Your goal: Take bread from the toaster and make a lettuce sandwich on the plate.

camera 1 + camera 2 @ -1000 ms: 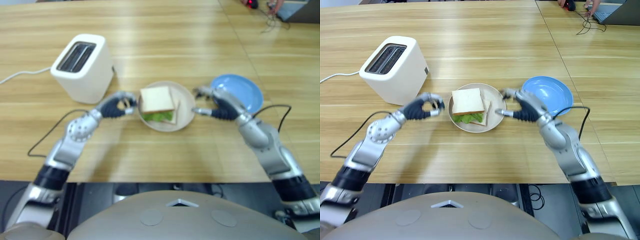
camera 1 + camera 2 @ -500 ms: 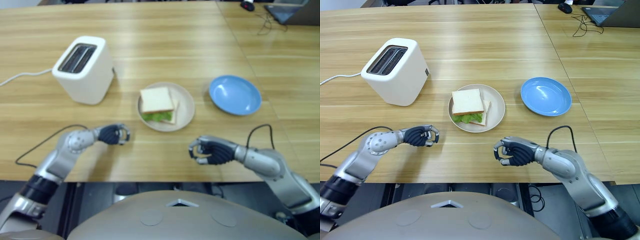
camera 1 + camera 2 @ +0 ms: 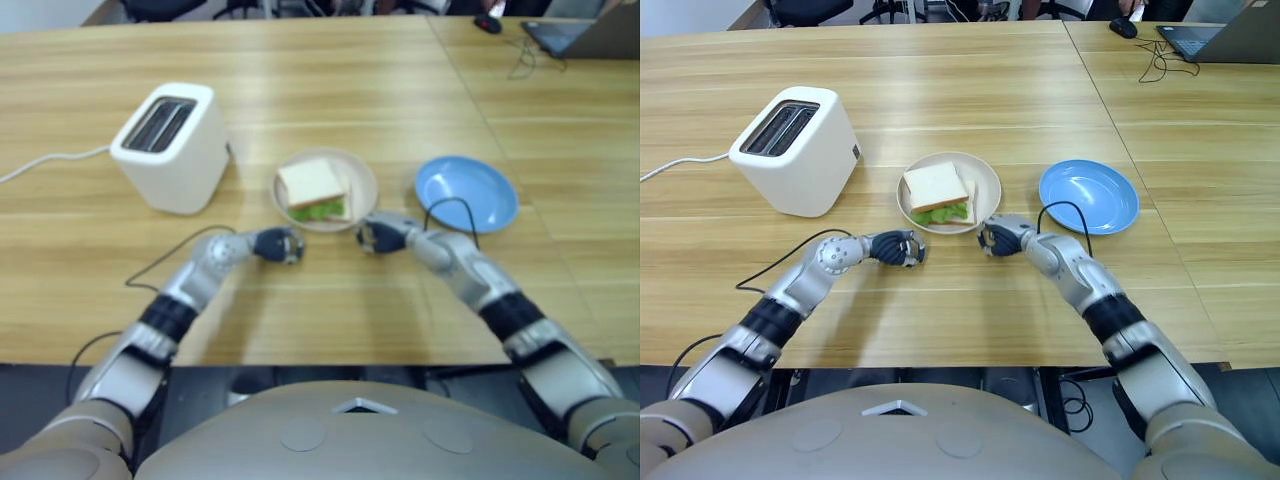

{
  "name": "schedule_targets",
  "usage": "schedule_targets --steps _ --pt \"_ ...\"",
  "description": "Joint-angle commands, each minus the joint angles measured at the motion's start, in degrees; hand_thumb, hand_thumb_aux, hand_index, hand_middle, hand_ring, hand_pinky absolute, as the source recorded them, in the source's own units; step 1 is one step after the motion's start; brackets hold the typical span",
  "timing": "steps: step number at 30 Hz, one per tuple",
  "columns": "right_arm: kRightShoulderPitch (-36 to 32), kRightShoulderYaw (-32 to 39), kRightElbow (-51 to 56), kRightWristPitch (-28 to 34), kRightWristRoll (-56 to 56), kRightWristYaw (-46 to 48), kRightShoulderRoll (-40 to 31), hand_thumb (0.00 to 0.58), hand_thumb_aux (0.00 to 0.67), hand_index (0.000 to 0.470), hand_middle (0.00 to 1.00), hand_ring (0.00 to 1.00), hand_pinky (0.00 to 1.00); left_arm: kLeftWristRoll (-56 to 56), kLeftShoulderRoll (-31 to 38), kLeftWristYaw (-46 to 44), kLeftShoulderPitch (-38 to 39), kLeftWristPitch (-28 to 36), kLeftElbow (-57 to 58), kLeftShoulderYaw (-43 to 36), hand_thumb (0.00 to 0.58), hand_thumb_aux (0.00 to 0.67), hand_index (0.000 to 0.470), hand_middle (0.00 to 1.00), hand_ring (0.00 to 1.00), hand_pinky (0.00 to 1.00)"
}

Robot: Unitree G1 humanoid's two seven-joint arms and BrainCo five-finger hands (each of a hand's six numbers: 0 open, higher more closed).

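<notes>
Since the left hand [image 3: 898, 248] and right hand [image 3: 998, 236] sat clenched, empty, near the plate [image 3: 990, 195], a stray swing could topple the sandwich [image 3: 936, 187].

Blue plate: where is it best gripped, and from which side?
Probably the near right rim of the blue plate, with the right hand coming from the right: it lies flat, its raised rim gives the fingers purchase, and a cable crosses the near left edge.

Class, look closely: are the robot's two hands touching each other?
Apart. The right eye view shows a strip of bare table between the left hand and the right hand.
</notes>
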Motion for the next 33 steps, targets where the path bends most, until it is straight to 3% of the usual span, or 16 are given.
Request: schedule_targets --steps 1,2,3,4,5,9,13,17,20,24,33 --pt "-5.84 2.78 13.15 -1.39 -4.31 -8.04 2.62 0.580 0.670 0.460 1.00 1.00 1.00 0.94 -2.41 8.38 -5.44 0.35 11.13 2.56 0.031 0.018 0.013 1.00 1.00 1.00" --pt "-7.66 2.78 15.09 -2.09 -4.51 -10.53 3.26 0.580 0.670 0.460 1.00 1.00 1.00 1.31 -2.74 10.99 -7.13 0.70 13.26 3.24 0.000 0.000 0.000 0.96 0.96 0.96" --pt "-9.26 2.92 16.69 -2.40 -5.10 -13.21 3.66 0.580 0.670 0.460 0.71 0.71 0.71 1.37 -2.92 12.93 -8.55 0.77 15.24 3.81 0.000 0.000 0.000 0.66 0.66 0.66" --pt "-10.50 2.94 18.15 -2.80 -5.40 -15.50 3.82 0.580 0.670 0.460 0.71 0.71 0.71 1.40 -2.93 14.63 -9.65 0.58 16.73 4.26 0.000 0.000 0.000 0.66 0.66 0.66" --pt "-11.27 2.93 18.91 -3.27 -5.65 -17.45 3.69 0.000 0.000 0.000 0.00 0.00 0.00 1.37 -2.80 16.03 -10.36 0.38 17.55 4.70 0.000 0.000 0.000 0.00 0.00 0.00" --pt "-9.94 0.32 14.31 -5.87 -3.58 -21.30 0.84 0.000 0.000 0.000 0.00 0.00 0.00 1.31 -1.50 20.29 -10.75 0.22 17.19 6.63 0.000 0.000 0.000 0.00 0.00 0.00" --pt "-4.13 -6.29 2.17 -8.09 2.84 -20.69 -2.63 0.000 0.000 0.000 0.00 0.00 0.00 0.47 2.10 21.73 -5.96 0.98 7.12 10.12 0.000 0.000 0.000 0.00 0.00 0.00" --pt "2.50 -16.36 -11.30 -9.14 16.75 -16.83 -1.97 0.000 0.000 0.000 0.00 0.00 0.00 -8.06 2.16 22.00 -1.58 -0.08 -5.23 19.13 0.000 0.000 0.000 0.00 0.00 0.00" --pt "5.75 -23.96 -16.92 -7.05 32.32 -12.60 3.55 0.000 0.000 0.000 0.00 0.00 0.00 -16.88 -1.67 23.07 -2.90 -1.88 -4.54 26.56 0.000 0.000 0.000 0.00 0.00 0.00" --pt "6.24 -28.26 -15.15 -4.39 43.44 -6.27 9.44 0.000 0.000 0.000 0.00 0.00 0.00 -23.78 -5.42 25.01 -5.57 -3.69 1.53 33.09 0.000 0.000 0.000 0.00 0.00 0.00" --pt "5.32 -31.45 -8.55 -3.71 46.88 -1.40 13.85 0.000 0.000 0.000 0.00 0.00 0.00 -26.17 -9.99 28.32 -8.56 -9.56 9.65 35.68 0.000 0.000 0.000 0.00 0.00 0.00"
